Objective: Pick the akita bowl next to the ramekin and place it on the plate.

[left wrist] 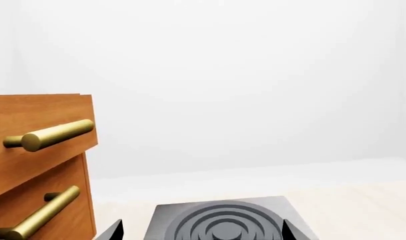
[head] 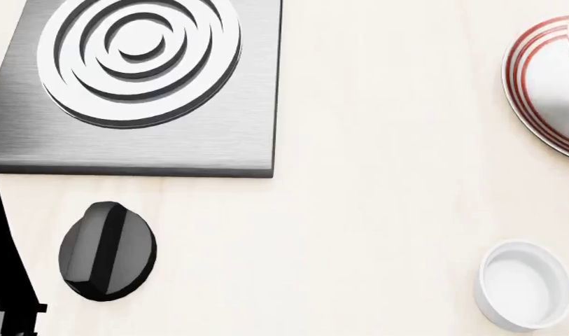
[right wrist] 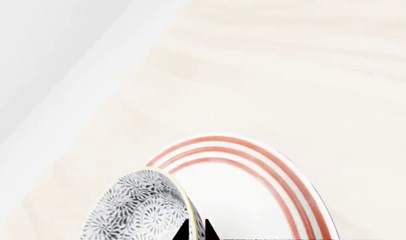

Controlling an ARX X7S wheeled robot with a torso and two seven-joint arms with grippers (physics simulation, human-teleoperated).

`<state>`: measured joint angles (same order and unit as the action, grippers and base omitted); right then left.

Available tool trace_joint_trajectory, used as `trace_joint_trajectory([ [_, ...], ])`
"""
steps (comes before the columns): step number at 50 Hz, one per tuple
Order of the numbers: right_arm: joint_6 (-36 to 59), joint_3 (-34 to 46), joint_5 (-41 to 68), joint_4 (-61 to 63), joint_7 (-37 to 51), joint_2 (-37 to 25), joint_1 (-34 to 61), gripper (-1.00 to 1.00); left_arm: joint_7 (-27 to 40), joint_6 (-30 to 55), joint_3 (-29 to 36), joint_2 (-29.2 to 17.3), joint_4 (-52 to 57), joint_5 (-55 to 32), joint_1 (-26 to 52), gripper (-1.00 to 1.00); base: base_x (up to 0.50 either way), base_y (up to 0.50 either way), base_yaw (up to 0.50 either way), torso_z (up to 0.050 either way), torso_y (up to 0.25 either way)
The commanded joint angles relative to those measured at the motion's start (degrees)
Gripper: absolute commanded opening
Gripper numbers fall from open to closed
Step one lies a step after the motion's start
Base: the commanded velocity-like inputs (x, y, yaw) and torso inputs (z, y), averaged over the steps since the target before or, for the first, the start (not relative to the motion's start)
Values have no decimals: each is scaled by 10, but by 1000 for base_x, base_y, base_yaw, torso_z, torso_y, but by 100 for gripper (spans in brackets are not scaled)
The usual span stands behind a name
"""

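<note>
A: Where is the small deep round bowl, dark grey with white flower specks [right wrist: 144, 210], sitting right now?

B: It is hanging tipped on its side over the wide round white plate with red rings [right wrist: 269, 175]. I cannot tell if it is touching the plate yet. In the head view only a tiny bit of it is peeking in at the right edge, above the plate's rim.

A: Why is it tipped like that?

B: I am guessing the right gripper [right wrist: 197, 231] is carrying it by the rim, so the bowl is leaning from the fingers.

A: Are the fingers squeezing it?

B: 2 dark finger tips are showing close together right at the bowl's rim. They are looking like they are pinching the rim, 1 on each side.

A: Where is the small plain shiny white round cup [head: 525, 284]?

B: It is sitting alone on the pale wooden counter [head: 378, 175], well apart from the plate.

A: And the left gripper [left wrist: 199, 231]?

B: Its 2 fingers are spread wide and holding nothing. It is waiting near the grey metal square burner with round rings [head: 139, 77] and the brown wooden drawers with gold bar handles [left wrist: 36, 165]. A black round knob [head: 107, 250] is sitting by the burner.

A: What is left to do?

B: I am thinking the bowl needs lowering and then letting go.
</note>
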<state>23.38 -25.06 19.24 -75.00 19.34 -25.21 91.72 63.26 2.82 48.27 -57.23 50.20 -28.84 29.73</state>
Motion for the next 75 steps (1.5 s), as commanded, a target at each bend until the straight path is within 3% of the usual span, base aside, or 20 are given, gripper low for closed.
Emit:
trace_joint_trajectory([
  [1, -3, -67, -68, 1, -15, 6, -7, -100, -1, 1, 0, 1, 0, 2, -1, 100, 0, 0, 0, 0, 0],
  [31, -8, -146, -157, 1, -34, 16, -20, -100, -2, 3, 0, 2, 3, 9, -5, 100, 0, 0, 0, 1, 0],
  [72, -2, -170, -186, 1, -37, 16, -26, -100, -4, 5, -5, 4, -1, 6, -6, 100, 0, 0, 0, 0, 0],
  [73, -1, -169, -187, 1, -38, 17, -26, 100, -4, 5, -4, 5, -1, 8, -6, 100, 0, 0, 0, 0, 0],
  [75, -1, -170, -187, 1, -38, 17, -26, 100, -4, 5, -4, 4, -1, 7, -6, 100, 0, 0, 0, 0, 0],
])
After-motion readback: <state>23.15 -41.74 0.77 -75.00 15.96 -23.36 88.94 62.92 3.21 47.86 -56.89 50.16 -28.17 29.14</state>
